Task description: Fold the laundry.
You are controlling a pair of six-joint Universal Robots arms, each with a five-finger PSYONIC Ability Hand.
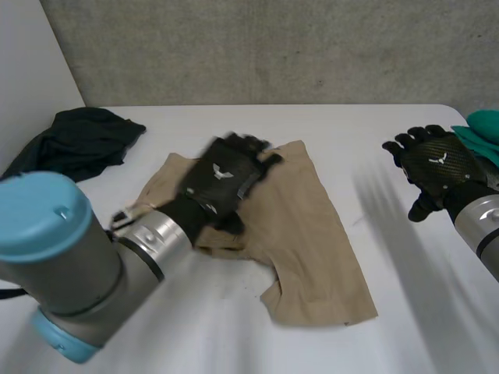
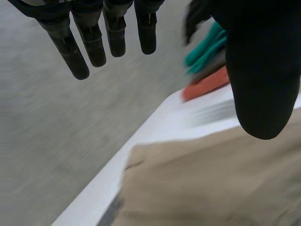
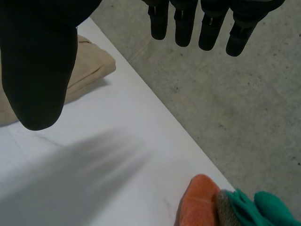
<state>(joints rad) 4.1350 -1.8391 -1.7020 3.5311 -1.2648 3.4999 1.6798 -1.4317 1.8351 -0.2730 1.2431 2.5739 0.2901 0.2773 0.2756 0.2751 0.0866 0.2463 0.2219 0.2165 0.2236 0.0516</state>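
Tan cloth (image 1: 312,234) looks like soft matt cotton, bit creased. Table (image 1: 405,327) top = smooth white, dull sheen. Wall (image 1: 273,47) behind is rough grey concrete, pitted. Right hand (image 1: 437,164) has a black woven carbon-ish back w/ slight gloss; left hand (image 1: 222,179) looks matt black. Arm joint (image 1: 152,238) is brushed grey metal, cap (image 1: 39,210) matt blue plastic. Dark cloth (image 1: 78,140) v. matt, teal cloth (image 1: 487,128) soft.

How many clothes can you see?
5: tan shorts in the middle, black cloth far left, orange cloth, grey cloth, green cloth piled at the right; more may be hidden.
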